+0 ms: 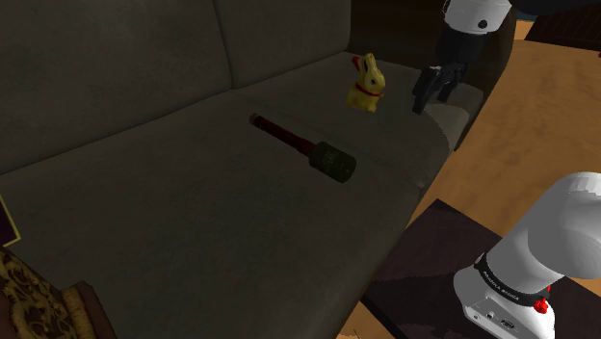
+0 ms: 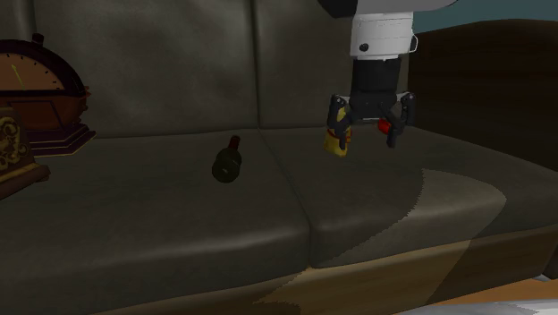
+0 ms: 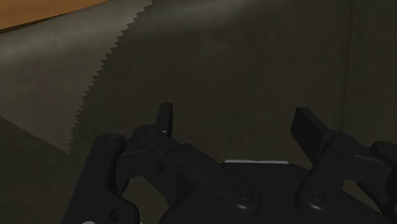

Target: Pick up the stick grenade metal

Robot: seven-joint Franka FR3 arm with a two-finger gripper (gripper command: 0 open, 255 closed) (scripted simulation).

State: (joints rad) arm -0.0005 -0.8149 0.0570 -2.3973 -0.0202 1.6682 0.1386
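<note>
Across the shoulder view spreads a dark sofa (image 1: 144,221), whose seat cushion carries everything of interest. On it lies the stick grenade (image 1: 306,148), flat, with its dark head toward the front edge and its reddish handle pointing at the backrest. Toward that view's right stands a yellow bunny (image 1: 365,85), near the grenade but apart from it. My pincer (image 1: 431,96) hovers beyond the bunny, fingers spread wide, nothing between them. Step in hand, as I judge it: the approach. I should pass clear of the bunny, turn my wrist so the fingers straddle the slim handle crosswise, descend until they flank it, then close.
</note>
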